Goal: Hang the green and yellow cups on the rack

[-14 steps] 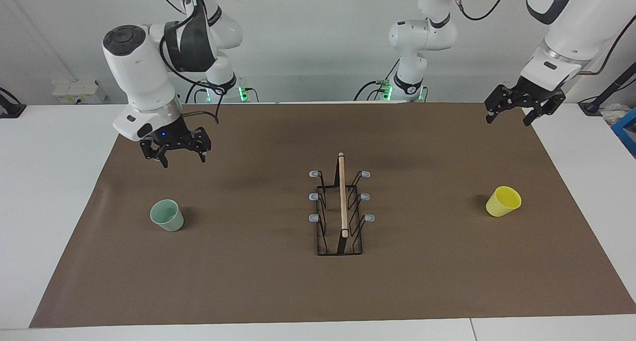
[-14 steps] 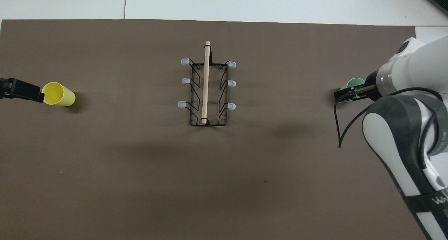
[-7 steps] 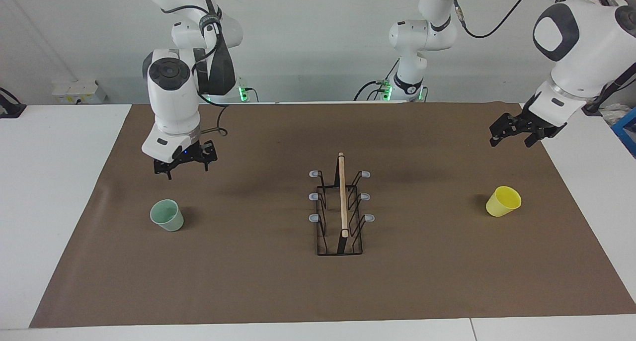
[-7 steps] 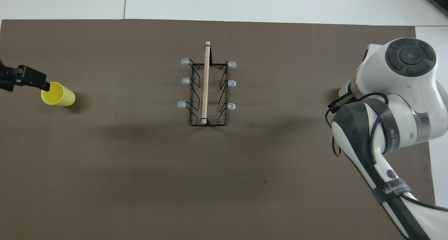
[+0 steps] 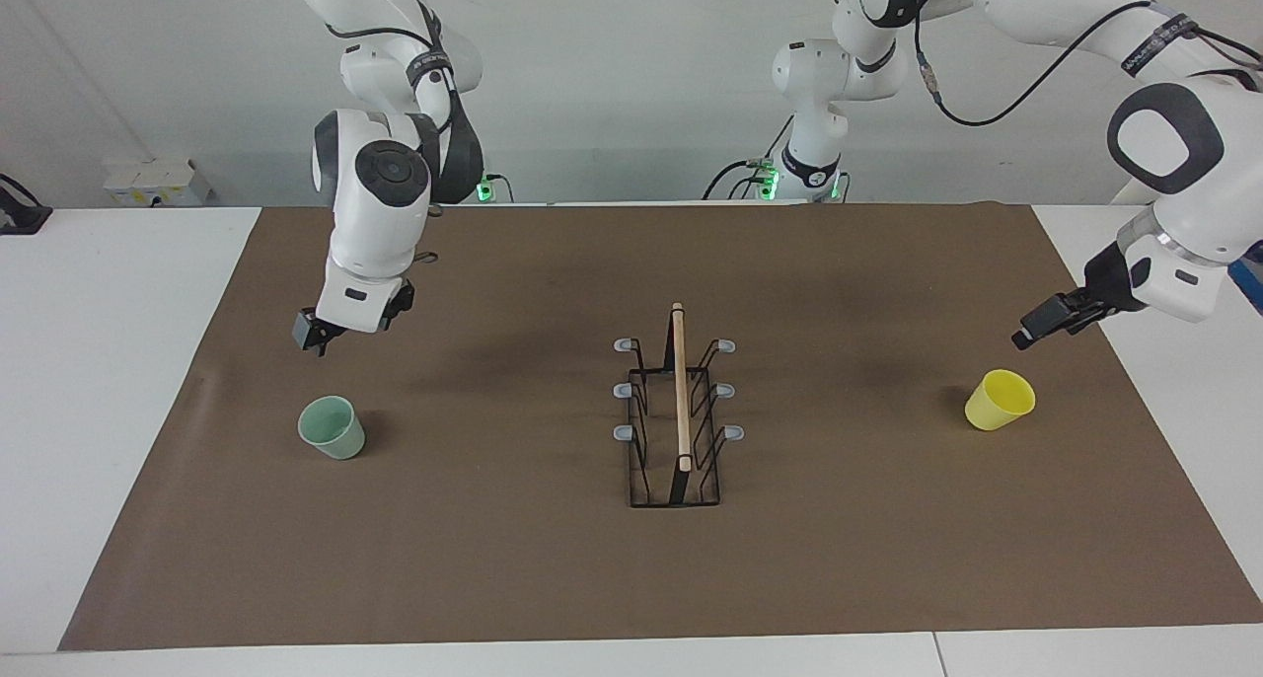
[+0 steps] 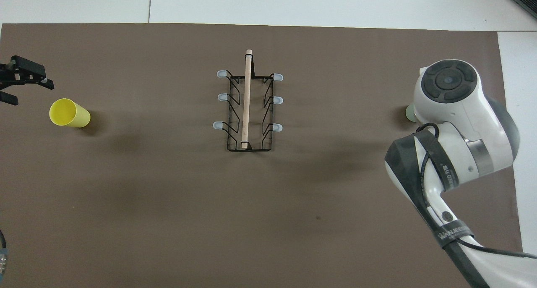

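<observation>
Rack (image 5: 676, 411) upright at centre of brown mat (image 5: 493, 559), all 6 prongs bare. Green cup (image 5: 333, 427) upright near right arm's end; yellow cup (image 5: 1000, 400) upright near left arm's end. Right gripper (image 5: 314, 334) above green cup, left gripper (image 5: 1036, 327) above yellow cup; fingers open on both.

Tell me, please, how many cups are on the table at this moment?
2. The green cup stands upright on the brown mat toward the right arm's end. The yellow cup stands upright toward the left arm's end. The rack between them holds none; nothing seems hidden.
</observation>
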Action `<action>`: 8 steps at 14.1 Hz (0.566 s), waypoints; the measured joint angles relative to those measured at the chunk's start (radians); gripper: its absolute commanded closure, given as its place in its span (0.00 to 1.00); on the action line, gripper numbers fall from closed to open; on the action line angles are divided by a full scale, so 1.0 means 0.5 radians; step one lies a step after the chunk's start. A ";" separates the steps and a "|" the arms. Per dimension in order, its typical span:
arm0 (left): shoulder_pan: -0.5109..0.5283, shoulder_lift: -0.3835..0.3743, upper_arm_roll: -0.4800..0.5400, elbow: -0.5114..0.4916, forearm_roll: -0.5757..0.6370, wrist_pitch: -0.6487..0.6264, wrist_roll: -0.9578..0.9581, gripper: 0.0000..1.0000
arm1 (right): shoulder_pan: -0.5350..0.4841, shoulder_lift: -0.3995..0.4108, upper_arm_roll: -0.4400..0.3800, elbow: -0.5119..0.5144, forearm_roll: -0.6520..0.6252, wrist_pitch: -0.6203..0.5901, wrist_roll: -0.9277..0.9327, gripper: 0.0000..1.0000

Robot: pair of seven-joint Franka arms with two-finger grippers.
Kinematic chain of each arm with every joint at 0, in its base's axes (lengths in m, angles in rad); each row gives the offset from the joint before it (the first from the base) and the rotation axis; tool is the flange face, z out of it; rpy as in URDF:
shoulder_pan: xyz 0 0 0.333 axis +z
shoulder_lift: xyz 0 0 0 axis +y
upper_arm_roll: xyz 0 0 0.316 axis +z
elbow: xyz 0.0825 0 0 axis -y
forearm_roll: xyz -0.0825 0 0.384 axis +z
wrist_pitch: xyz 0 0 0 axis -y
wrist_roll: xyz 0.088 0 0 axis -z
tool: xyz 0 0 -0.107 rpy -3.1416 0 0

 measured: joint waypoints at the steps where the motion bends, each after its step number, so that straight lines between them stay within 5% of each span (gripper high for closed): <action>1: -0.003 0.052 0.044 0.002 -0.055 0.026 -0.104 0.00 | 0.000 0.000 -0.003 0.000 -0.021 -0.058 -0.077 0.00; 8: 0.031 0.396 0.254 0.006 -0.437 0.245 -0.841 0.00 | 0.100 0.151 0.004 -0.042 -0.517 0.067 -0.443 0.00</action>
